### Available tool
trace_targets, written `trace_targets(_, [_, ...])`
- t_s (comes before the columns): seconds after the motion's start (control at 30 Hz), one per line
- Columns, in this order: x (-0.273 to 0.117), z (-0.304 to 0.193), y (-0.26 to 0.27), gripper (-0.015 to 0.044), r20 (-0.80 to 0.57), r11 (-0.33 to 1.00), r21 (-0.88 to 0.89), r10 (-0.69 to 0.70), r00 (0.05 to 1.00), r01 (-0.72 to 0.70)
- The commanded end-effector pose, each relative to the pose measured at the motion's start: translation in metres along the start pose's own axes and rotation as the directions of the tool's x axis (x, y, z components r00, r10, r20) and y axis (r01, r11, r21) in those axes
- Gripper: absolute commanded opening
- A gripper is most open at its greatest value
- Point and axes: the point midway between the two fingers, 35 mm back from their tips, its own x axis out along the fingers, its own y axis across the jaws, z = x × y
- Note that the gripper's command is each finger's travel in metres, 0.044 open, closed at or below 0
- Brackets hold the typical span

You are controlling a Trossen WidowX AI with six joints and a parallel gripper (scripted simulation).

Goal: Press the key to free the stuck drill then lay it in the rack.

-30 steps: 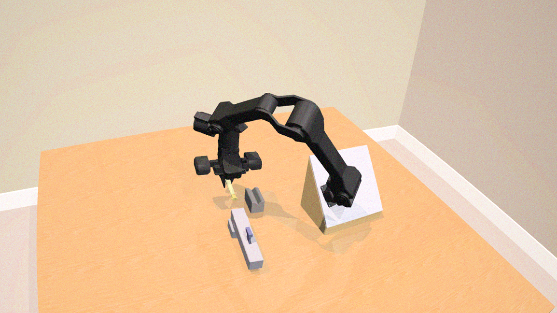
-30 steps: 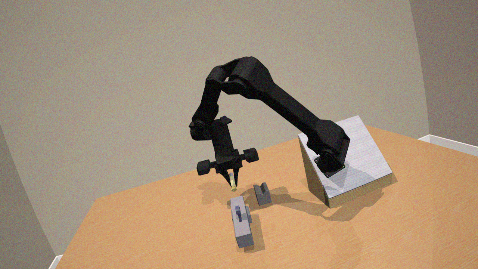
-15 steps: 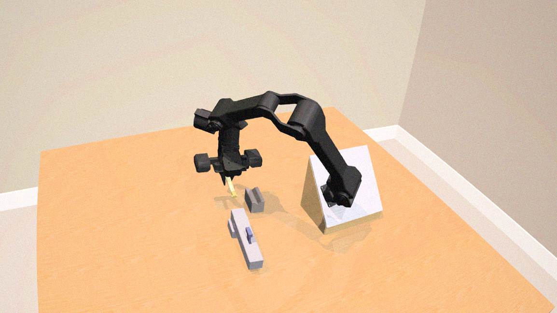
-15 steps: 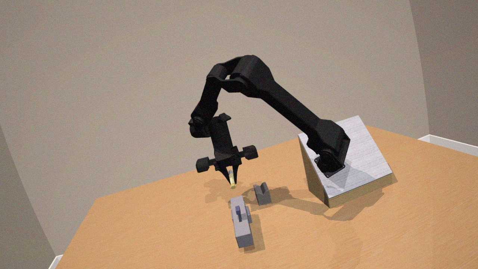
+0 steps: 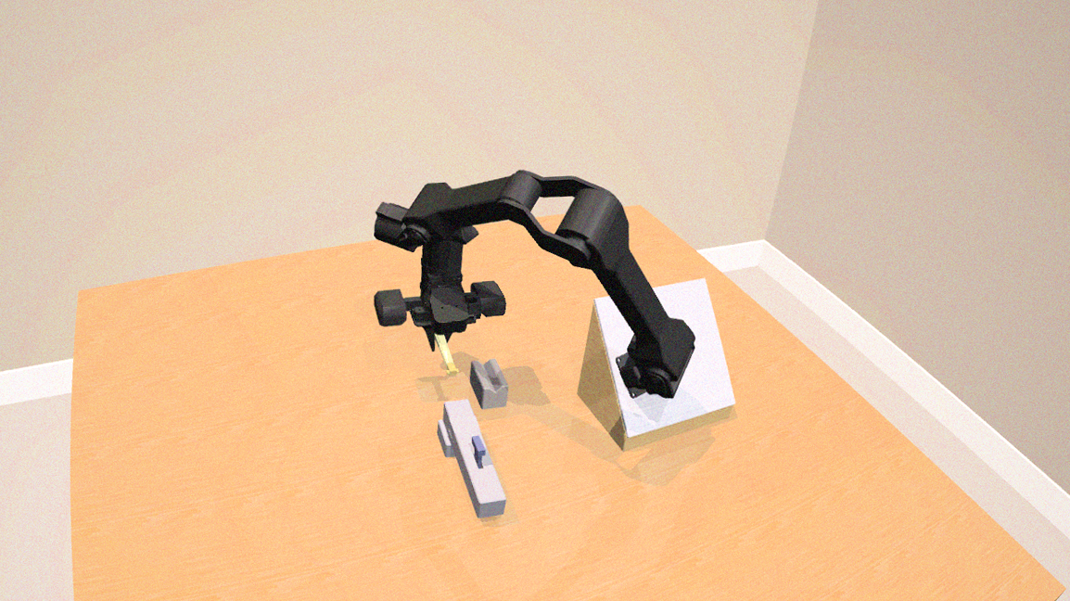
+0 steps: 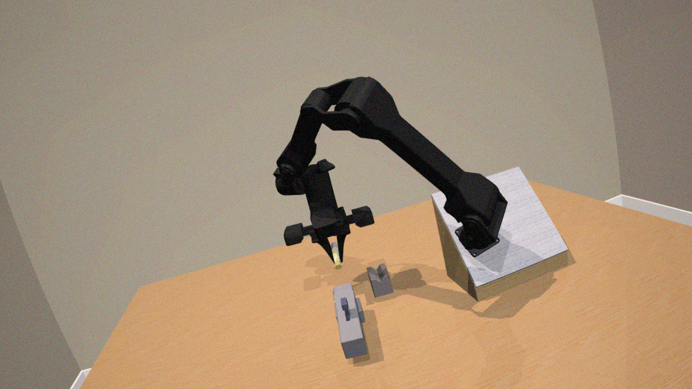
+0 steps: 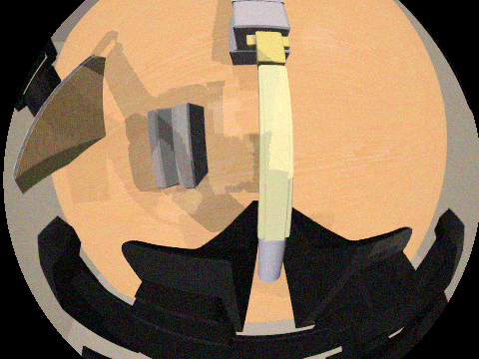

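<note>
My gripper (image 5: 439,343) (image 6: 337,262) (image 7: 266,206) is shut on the drill, a pale yellow bar (image 5: 448,361) (image 6: 335,254) (image 7: 275,125) with a yellow cross-shaped tip and a grey round end. The drill hangs above the table, clear of the long grey housing (image 5: 488,488) (image 6: 352,333) (image 7: 259,14), its tip pointing toward the housing's near end in the wrist view. The blue key (image 5: 478,447) (image 6: 344,302) stands up from the housing's top. The rack, a grey block with a V groove (image 5: 493,396) (image 6: 382,287) (image 7: 182,150), stands beside the drill, lower down and empty.
The arm's base sits on a wedge-shaped stand (image 5: 689,314) (image 6: 517,203) (image 7: 75,115), right of the rack in the top and exterior views and left of it in the wrist view. The wooden table (image 5: 242,483) (image 6: 203,314) carries everything.
</note>
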Motion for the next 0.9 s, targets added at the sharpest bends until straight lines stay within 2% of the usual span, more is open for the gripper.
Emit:
trace_targets(0.0, [0.001, -0.002, 0.008, 0.0, 0.0, 1.0, -0.001, 0.004, 1.0, -0.004])
trace_targets(0.87, [0.006, -0.011, 0.05, 0.0, -0.001, 1.0, 0.001, 0.006, 1.0, -0.006])
